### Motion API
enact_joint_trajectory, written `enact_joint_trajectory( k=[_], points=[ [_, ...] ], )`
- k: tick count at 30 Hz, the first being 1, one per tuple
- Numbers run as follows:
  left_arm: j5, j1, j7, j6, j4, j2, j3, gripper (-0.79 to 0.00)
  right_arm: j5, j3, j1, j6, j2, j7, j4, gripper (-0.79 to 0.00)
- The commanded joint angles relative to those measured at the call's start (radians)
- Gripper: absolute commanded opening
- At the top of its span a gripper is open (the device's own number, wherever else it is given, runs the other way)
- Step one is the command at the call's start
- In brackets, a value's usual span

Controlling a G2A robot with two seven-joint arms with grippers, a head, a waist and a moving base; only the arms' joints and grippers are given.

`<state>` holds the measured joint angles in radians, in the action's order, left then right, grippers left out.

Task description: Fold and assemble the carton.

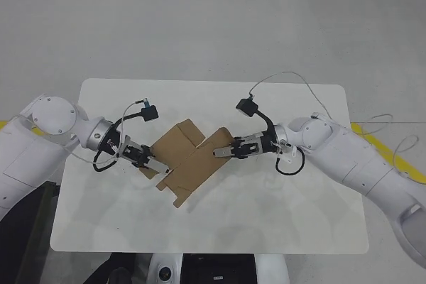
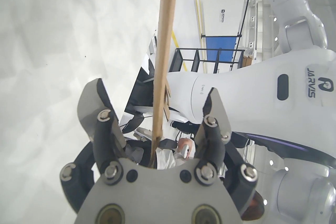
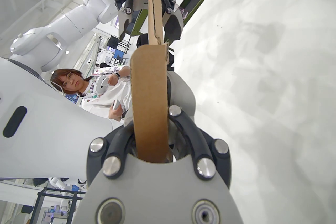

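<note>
Right gripper (image 3: pixel 155 78) pinching carton (image 3: pixel 149 114), left gripper (image 2: pixel 156 86) astride

A flat, unfolded brown cardboard carton (image 1: pixel 192 160) is over the table's (image 1: pixel 284 213) middle.

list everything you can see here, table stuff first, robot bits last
carton: 1, brown, unassembled, mid-table between the two grippers
table: 1, white, beneath the carton
floor stripe: 2 pieces, yellow, on the grey floor off either end of the table
left gripper: 1, black and grey, open, fingers either side of one carton edge
right gripper: 1, black and grey, shut on the carton's opposite edge
</note>
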<state>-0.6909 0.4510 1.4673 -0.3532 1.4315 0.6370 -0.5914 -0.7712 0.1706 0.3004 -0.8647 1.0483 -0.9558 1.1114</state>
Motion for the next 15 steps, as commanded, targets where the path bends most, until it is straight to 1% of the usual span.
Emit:
enact_joint_trajectory(
  k=[1, 5, 8, 15],
  points=[
    [-0.036, 0.014, -0.01, -0.01, -0.018, 0.0, -0.013, 0.0, -0.022, 0.004, 0.001, 0.005, 0.0, -0.005, -0.017, -0.785],
    [-0.083, 0.04, -0.056, -0.007, -0.037, 0.001, -0.041, 0.0, -0.049, 0.025, 0.003, 0.016, 0.001, -0.016, -0.053, -0.785],
    [-0.111, 0.06, -0.098, 0.02, -0.044, 0.002, -0.062, 0.0, -0.059, 0.046, 0.01, 0.022, 0.004, -0.021, -0.073, -0.785],
    [-0.166, 0.09, -0.145, 0.067, -0.058, 0.007, -0.1, 0.0, -0.037, 0.086, 0.023, 0.038, 0.021, -0.035, -0.12, -0.785]
  ],
)
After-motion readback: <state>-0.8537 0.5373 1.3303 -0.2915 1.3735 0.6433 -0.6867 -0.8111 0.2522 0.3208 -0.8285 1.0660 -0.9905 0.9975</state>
